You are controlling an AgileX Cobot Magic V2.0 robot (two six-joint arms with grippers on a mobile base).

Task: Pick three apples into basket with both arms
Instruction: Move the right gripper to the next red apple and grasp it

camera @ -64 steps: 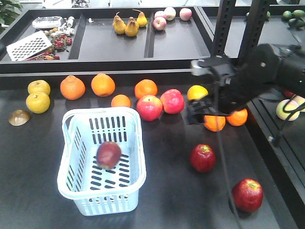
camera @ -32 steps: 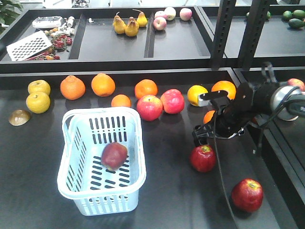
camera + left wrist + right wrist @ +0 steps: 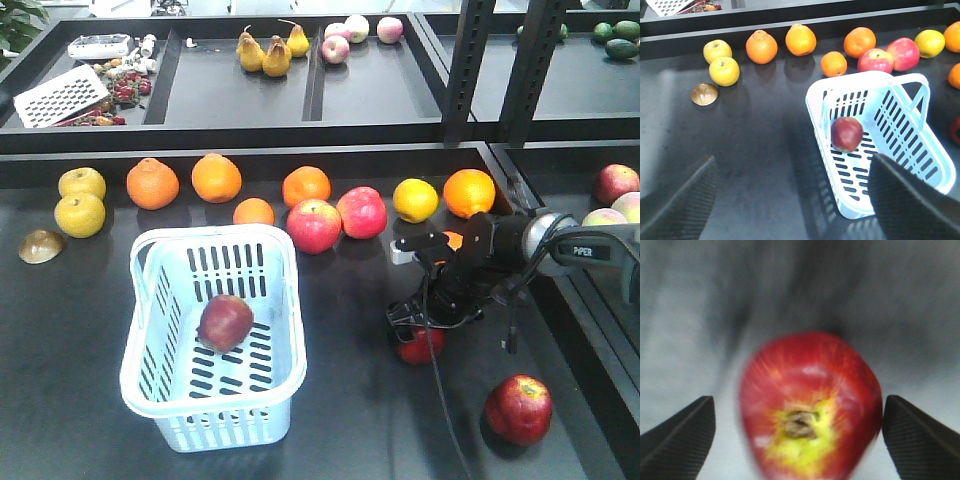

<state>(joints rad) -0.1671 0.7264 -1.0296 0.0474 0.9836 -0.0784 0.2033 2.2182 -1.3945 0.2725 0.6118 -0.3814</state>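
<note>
One dark red apple (image 3: 225,322) lies inside the pale blue basket (image 3: 150,300), also seen from the left wrist as an apple (image 3: 847,133) in the basket (image 3: 920,155). A second apple (image 3: 421,348) sits on the dark table right of the basket. My right gripper (image 3: 420,322) is low over it. In the right wrist view this apple (image 3: 810,405) fills the gap of the open right gripper (image 3: 797,405), stem end up, fingers on both sides. A third apple (image 3: 519,408) lies near the front right. My left gripper (image 3: 792,165) is open and holds nothing, up over the table left of the basket.
Oranges (image 3: 217,177), two pink-red apples (image 3: 314,225), yellow fruit (image 3: 80,214) and a brown piece (image 3: 40,246) line the table behind the basket. An orange (image 3: 469,192) sits just behind the right arm. Black posts (image 3: 470,60) and raised trays with pears (image 3: 265,50) stand at the back.
My right arm has come down and forward from above the oranges to straddle the second apple. The apple in the basket has rolled slightly.
</note>
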